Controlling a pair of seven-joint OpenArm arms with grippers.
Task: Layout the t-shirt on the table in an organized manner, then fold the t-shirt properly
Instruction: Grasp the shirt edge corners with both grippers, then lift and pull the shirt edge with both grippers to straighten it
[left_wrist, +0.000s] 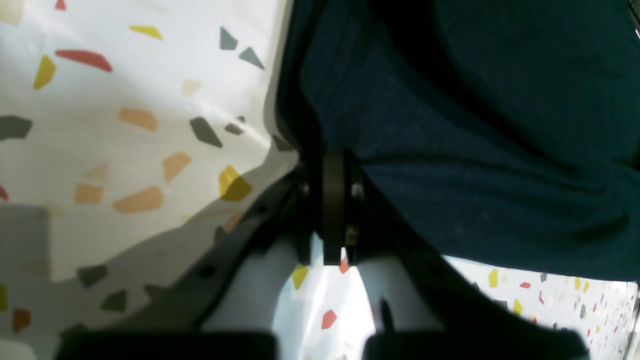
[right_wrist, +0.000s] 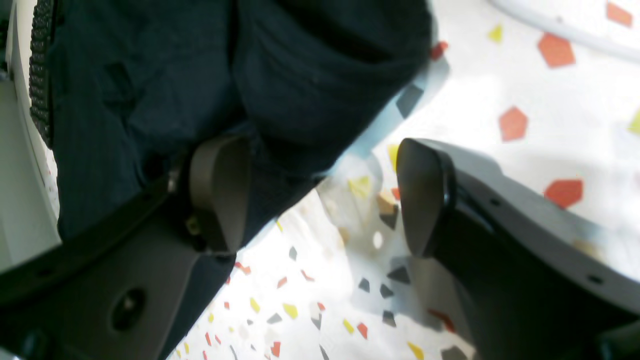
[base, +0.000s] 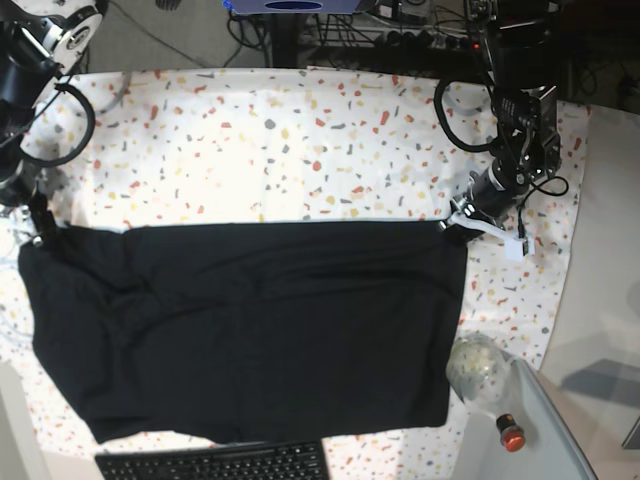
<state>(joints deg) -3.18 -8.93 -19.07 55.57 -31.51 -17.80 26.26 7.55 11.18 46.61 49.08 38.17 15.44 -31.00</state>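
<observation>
The t-shirt lies spread flat as a wide dark rectangle over the near half of the table, with a few wrinkles toward its base-view left side. The left gripper sits at the shirt's far corner on base-view right, jaws pressed together, pinching the t-shirt edge. The right gripper is at the opposite far corner, jaws spread wide; one fingertip lies against the cloth, the other over bare table, nothing clamped. A black keyboard sits at the near table edge, just touching or overlapping the shirt's hem. A clear roundish object rests just beside the shirt's near corner. Cables loop from the left arm.
</observation>
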